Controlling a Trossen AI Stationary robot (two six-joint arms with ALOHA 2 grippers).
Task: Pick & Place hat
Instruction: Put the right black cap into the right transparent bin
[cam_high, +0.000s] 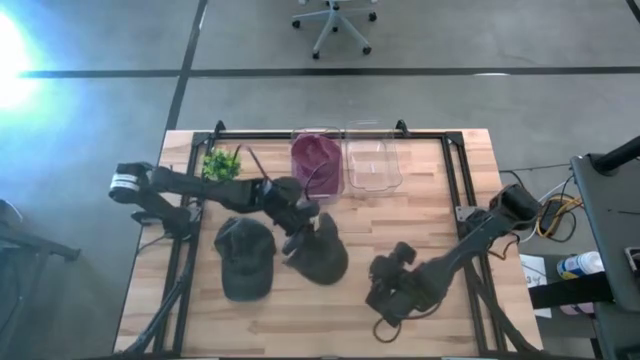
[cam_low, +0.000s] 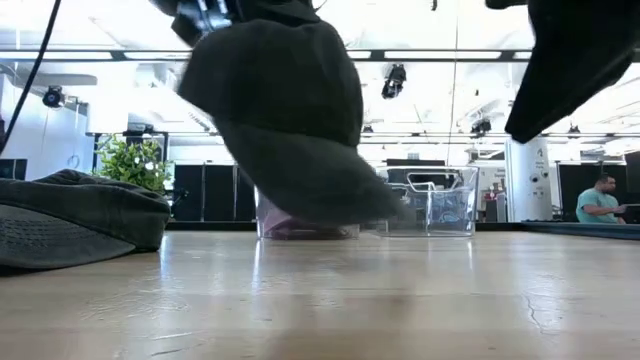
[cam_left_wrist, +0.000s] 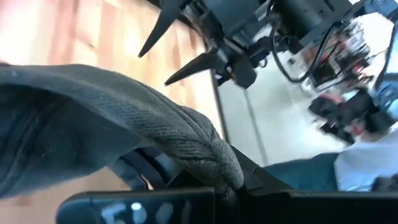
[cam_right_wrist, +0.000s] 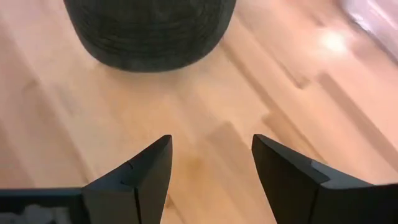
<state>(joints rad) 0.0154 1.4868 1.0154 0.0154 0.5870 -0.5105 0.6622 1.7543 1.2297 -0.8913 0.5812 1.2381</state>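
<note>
Two dark hats are in view. One hat (cam_high: 245, 258) lies flat on the wooden table (cam_high: 430, 190), left of centre. The other hat (cam_high: 322, 252) hangs in the air at the table's middle, with my left gripper (cam_high: 300, 228) shut on it; the low view shows this hat (cam_low: 290, 110) clear of the wood. My right gripper (cam_high: 385, 290) hovers open to the right of the held hat, nearer the front edge. Between its fingers (cam_right_wrist: 211, 168) there is only bare table, and a dark hat (cam_right_wrist: 149, 31) shows ahead of it. My left gripper holds the hat by a fold of cloth at its upper edge (cam_left_wrist: 211, 155), which drapes over the fingers and hides the fingertips. The gripper comes from the table's left, slanting slightly down. The hat hangs below it, lifted clear, with its lower edge (cam_low: 330, 195) lowest.
A purple-filled bin (cam_high: 318, 160) and an empty clear bin (cam_high: 372, 162) stand side by side at the far edge. A small green plant (cam_high: 222, 163) stands at the far left. Bare wood lies along the front and on the right.
</note>
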